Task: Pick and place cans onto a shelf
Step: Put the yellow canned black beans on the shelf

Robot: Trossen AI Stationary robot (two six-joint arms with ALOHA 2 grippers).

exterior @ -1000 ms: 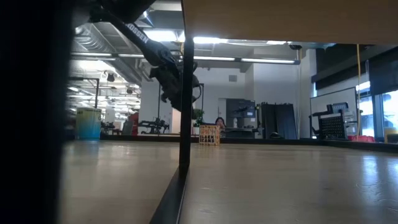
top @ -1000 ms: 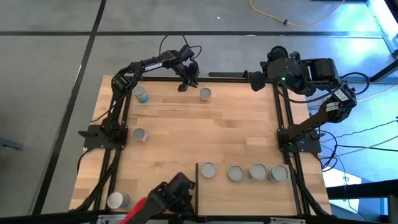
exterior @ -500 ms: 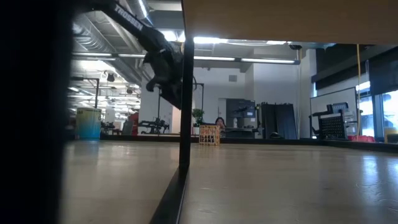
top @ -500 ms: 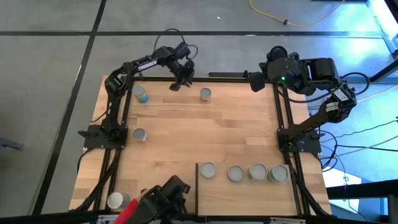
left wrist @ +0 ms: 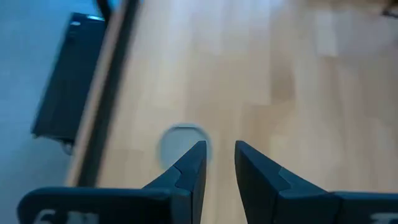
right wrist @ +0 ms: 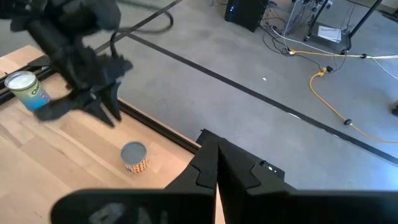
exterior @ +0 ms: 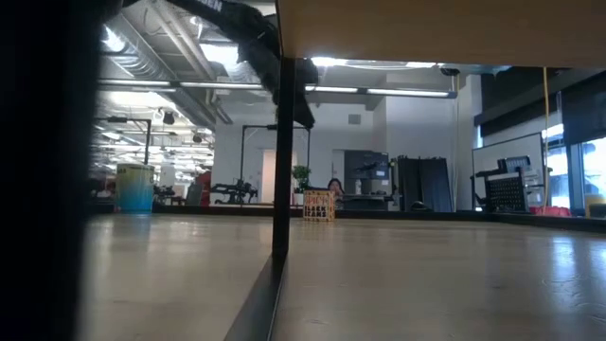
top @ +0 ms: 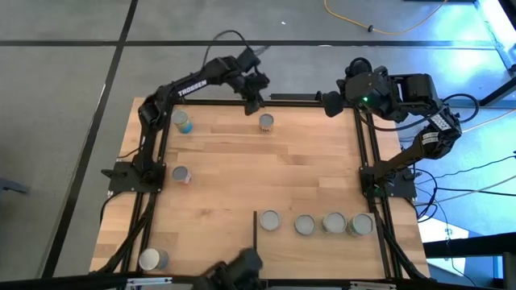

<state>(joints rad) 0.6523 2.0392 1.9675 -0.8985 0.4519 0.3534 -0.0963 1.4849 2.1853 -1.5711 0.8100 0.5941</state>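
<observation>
Parted jaws on my left gripper (top: 254,103) hang empty over the table's 12 o'clock edge, the dark arm arched in from 10 o'clock, fingertips just above a small grey-topped can with an orange label (top: 266,122). My right gripper (top: 330,105) is pinched closed on nothing at 1 o'clock, its arm folded outside the frame. Four silver-topped cans (top: 322,224) line the pale wooden shelf panel (top: 314,246) at 5 o'clock. Another can sits at 10 o'clock (top: 183,122), one at 9 (top: 181,174), one at 7 (top: 151,259).
</observation>
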